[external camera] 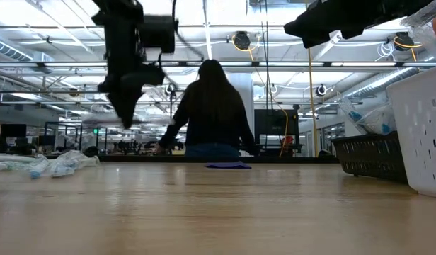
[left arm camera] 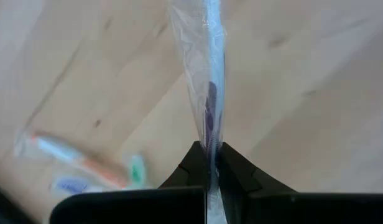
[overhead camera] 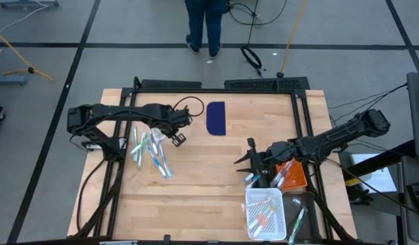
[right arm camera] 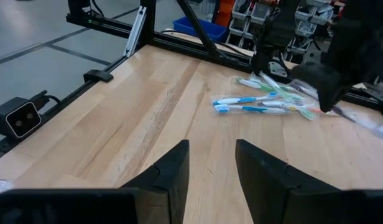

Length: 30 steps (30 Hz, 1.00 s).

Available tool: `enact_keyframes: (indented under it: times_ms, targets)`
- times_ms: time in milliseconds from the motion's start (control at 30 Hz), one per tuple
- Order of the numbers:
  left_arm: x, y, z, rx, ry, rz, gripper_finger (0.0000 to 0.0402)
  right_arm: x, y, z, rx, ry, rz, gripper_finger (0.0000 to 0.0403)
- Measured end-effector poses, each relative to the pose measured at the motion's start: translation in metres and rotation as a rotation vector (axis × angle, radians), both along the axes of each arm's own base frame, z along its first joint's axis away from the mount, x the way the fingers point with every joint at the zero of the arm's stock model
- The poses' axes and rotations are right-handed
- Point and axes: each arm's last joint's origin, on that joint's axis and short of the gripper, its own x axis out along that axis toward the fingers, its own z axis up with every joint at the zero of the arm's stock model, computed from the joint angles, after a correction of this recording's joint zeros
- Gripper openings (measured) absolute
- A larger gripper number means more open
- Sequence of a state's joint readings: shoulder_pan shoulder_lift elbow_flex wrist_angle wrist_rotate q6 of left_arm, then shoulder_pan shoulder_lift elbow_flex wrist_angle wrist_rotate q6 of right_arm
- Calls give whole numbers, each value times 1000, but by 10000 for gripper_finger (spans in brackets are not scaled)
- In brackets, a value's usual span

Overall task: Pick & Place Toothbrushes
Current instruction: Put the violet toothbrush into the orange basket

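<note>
You are in a big robot lab or workshop, not a home. Look past the wooden table in the low view: you see a wide open hall with long ceiling lights, pipes and hanging cables. Far desks and screens fill the back. A person stands by the table. The floor is grey with dark lines, and cords lie across it.

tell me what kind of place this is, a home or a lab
Most likely a robotics lab or open workshop: a wooden table in a black frame on a grey taped floor, cables lying about, and exposed ceiling pipes and lights over rows of workstations.
</note>
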<state>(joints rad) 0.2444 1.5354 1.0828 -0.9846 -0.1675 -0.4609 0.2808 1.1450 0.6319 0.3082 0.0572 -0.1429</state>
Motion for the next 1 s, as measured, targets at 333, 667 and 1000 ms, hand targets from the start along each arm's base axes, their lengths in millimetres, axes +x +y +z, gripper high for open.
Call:
enact_keyframes:
  times_ms: [333,667,1000]
  targets:
    - [28,-31,54,120,-365,-227,7,4,-12,4,51,-39,-65,125]
    - [57,-66,80,246,-715,-475,12,10,-31,14,111,-135,-147,125]
    - [76,-97,92,370,-936,-615,15,12,-43,28,133,-281,-189,125]
